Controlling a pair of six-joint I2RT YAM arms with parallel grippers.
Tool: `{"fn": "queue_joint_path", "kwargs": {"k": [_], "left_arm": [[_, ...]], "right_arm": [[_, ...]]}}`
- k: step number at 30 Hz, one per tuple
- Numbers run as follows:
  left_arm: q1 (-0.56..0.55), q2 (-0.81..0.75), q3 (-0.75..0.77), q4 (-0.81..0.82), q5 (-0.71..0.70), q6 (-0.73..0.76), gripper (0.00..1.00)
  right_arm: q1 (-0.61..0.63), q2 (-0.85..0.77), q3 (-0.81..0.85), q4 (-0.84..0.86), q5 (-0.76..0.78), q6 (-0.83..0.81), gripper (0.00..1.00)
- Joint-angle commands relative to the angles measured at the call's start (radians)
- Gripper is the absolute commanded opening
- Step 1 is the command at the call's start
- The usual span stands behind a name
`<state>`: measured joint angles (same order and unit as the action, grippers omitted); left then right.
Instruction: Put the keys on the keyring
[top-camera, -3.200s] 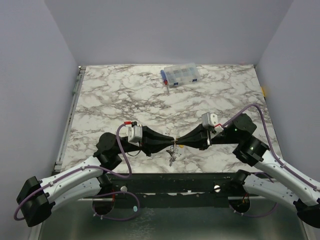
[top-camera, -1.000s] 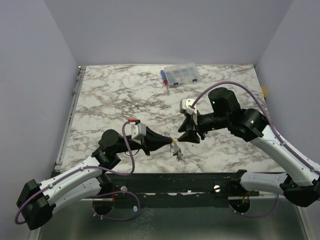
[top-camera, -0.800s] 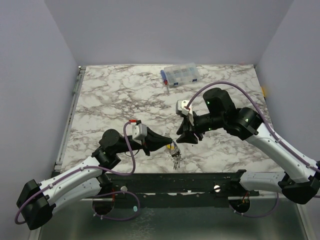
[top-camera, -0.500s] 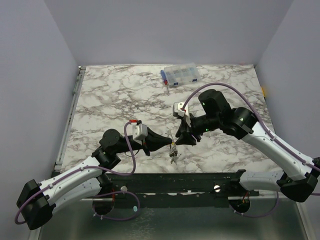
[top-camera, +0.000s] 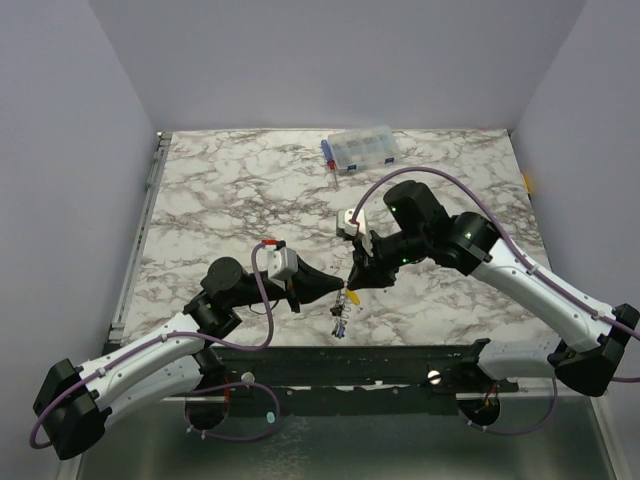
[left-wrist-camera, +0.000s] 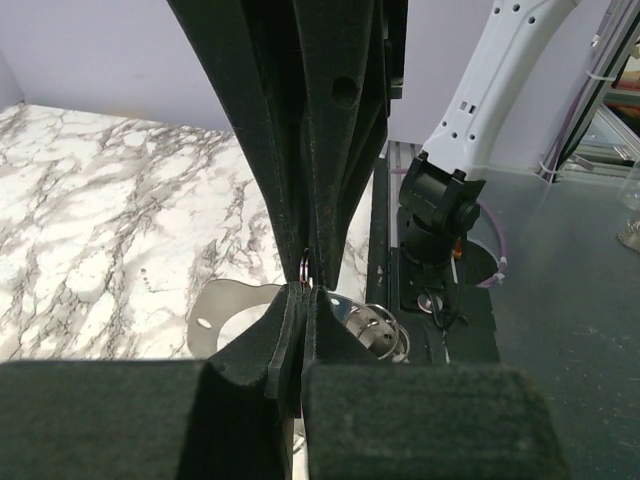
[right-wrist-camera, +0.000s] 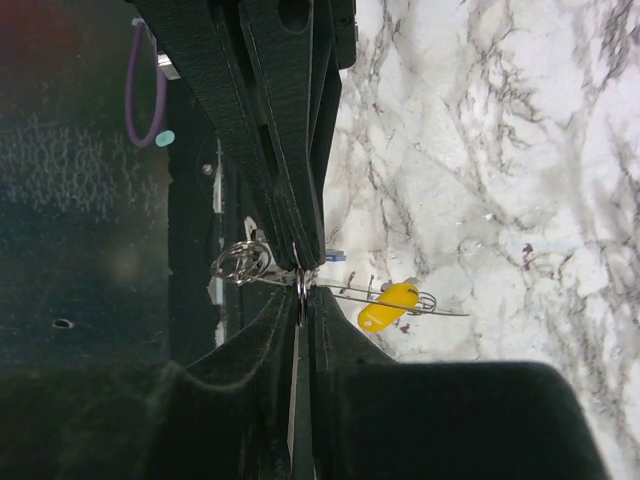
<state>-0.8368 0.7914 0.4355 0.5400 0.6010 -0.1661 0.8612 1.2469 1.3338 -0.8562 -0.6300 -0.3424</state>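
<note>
The left pincer (top-camera: 338, 293) is clamped shut on the keyring (right-wrist-camera: 385, 292). The right pincer (top-camera: 353, 284) meets it tip to tip, its fingers also pressed together on the same wire hoop, so the 2 arms hold the ring in the air well above the tabletop (top-camera: 220, 200), close to the middle of its near edge. In my judgement, 2 grips side by side on 1 thin wire serve to steady it and to work the coil so a key can slide along. A yellow key (right-wrist-camera: 388, 305) appears to sit on the wire just beside the right fingertips, and a small bunch of keys (top-camera: 340, 320) dangles below the meeting point. The top view gives only that dark cluster and a yellow speck. The right wrist view shows the hoop edge-on as a fine line through the yellow key, with small silver loops (right-wrist-camera: 240, 262) on its other side. The left wrist view alone shows a flat silver piece (left-wrist-camera: 232, 312) with holes hanging under the pinch. At the far edge, right of the middle, a clear box (top-camera: 360, 150) with blue parts lies well apart.
</note>
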Motion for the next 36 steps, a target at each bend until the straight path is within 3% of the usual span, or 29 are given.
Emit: {"fn": "queue_joint_path", "kwargs": {"k": [1,3,11,16,22,29,36], "left_arm": [[0.004,-0.006,0.035,0.042,-0.014,0.013,0.00],[0.004,-0.007,0.034,0.040,-0.016,0.013,0.00],[0.004,-0.026,0.030,0.027,-0.048,0.020,0.00],[0.004,-0.058,0.022,0.017,-0.072,0.028,0.23],[0.004,-0.052,0.022,0.015,-0.060,0.026,0.27],[0.004,-0.026,0.026,0.020,0.016,0.042,0.53],[0.004,-0.020,0.009,0.052,0.057,0.101,0.49]], "right_arm": [[0.010,0.015,-0.007,-0.024,-0.016,-0.004,0.08],[0.010,0.017,-0.009,-0.027,-0.015,-0.005,0.01],[0.011,-0.033,-0.036,0.013,0.021,-0.014,0.01],[0.012,-0.100,-0.082,0.087,0.066,-0.018,0.01],[0.012,-0.163,-0.124,0.147,0.058,-0.009,0.01],[0.011,-0.163,-0.125,0.137,0.047,-0.010,0.01],[0.012,-0.156,-0.136,0.128,-0.010,-0.030,0.01]]}}
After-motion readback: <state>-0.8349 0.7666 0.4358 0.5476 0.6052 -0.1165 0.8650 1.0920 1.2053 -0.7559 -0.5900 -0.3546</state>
